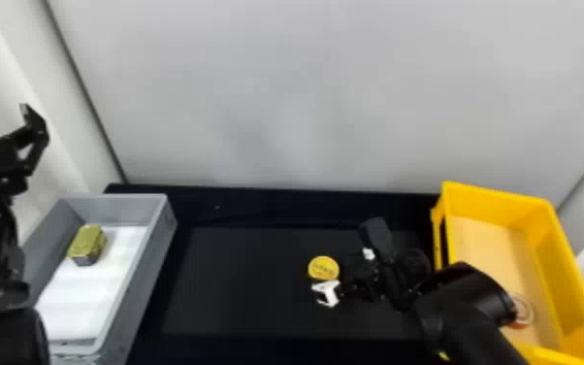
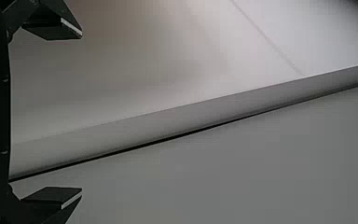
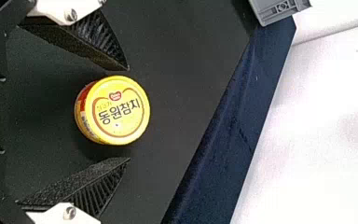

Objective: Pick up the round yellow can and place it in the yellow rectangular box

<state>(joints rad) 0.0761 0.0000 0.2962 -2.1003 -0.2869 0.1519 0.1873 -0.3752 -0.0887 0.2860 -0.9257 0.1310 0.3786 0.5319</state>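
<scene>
The round yellow can [image 1: 323, 268] stands on the black table, right of its middle. My right gripper [image 1: 338, 272] is low over the table beside it. In the right wrist view the can [image 3: 119, 111] lies between the two spread fingers of the right gripper [image 3: 128, 114], with a gap on each side. The yellow rectangular box [image 1: 555, 242] is at the right, partly behind the right arm. My left gripper [image 1: 34, 141] is parked high at the far left, above the grey bin; the left gripper [image 2: 81, 113] stands open with nothing between its fingers.
A grey bin [image 1: 160, 242] at the left holds a gold-green block-shaped tin [image 1: 87, 244] on its white bottom. Inside the yellow box, a round reddish item [image 1: 523, 311] lies near the right forearm. A pale wall [image 1: 276, 97] rises behind the table.
</scene>
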